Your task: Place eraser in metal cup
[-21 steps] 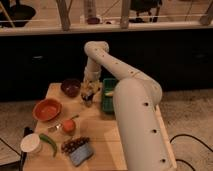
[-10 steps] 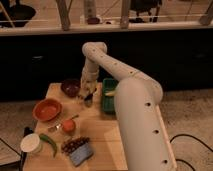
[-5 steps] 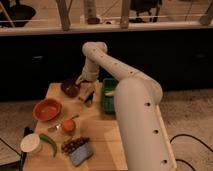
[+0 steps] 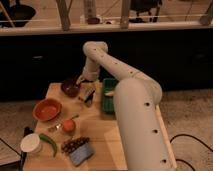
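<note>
Camera view: biggest thing in shot is the white arm (image 4: 131, 102), coming up from bottom right, elbowing near the back edge of the wooden table (image 4: 102, 137) and dropping down to the table's rear middle. Green bin (image 4: 108, 99) sits just right of where the arm comes down. Orange bowl (image 4: 47, 109) is at the left edge, and the dark brown bowl (image 4: 70, 88) is behind it. White cup (image 4: 31, 144) is at the front-left corner, well apart from the work area. The gripper (image 4: 87, 93) hangs low between the dark brown bowl and the green bin, near the bowl's right rim. It is wide open and has hold of nothing. A small dark shape just below and right of it reads as the metal cup (image 4: 90, 101), in plain view, standing on the table between bowl and bin. The eraser can't be picked out, either on the table or at the gripper. Judgement: this looks like the placing step, with the gripper close to the cup; once the eraser is in hand, placing it calls for centring over the cup's narrow mouth, a short straight descent, a release, then lifting clear vertically so the cup isn't tipped or dragged into the bowl. It isn't in hand now, so the eraser must be located first.
</note>
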Robot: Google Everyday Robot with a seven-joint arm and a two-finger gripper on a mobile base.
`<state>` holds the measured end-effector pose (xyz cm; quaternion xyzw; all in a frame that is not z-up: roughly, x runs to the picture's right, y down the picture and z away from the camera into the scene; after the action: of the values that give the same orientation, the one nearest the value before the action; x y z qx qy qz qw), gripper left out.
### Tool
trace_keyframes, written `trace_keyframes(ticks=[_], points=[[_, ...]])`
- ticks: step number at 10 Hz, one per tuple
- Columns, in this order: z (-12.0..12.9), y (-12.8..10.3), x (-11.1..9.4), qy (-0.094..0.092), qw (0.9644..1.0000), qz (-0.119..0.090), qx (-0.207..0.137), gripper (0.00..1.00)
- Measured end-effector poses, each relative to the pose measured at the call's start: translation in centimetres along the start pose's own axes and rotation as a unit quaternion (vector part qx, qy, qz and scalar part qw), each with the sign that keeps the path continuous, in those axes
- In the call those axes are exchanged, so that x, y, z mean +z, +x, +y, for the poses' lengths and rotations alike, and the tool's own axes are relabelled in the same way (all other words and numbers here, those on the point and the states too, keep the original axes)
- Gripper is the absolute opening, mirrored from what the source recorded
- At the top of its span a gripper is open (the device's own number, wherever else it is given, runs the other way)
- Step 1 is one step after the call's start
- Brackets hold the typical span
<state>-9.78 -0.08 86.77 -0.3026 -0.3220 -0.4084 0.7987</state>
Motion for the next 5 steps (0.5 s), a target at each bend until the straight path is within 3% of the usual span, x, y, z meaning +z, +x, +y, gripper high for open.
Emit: trace_keyframes(ticks=[5], points=[[0.11,0.15,-0.19,0.001,1.0,-0.001,-0.002,0.8]])
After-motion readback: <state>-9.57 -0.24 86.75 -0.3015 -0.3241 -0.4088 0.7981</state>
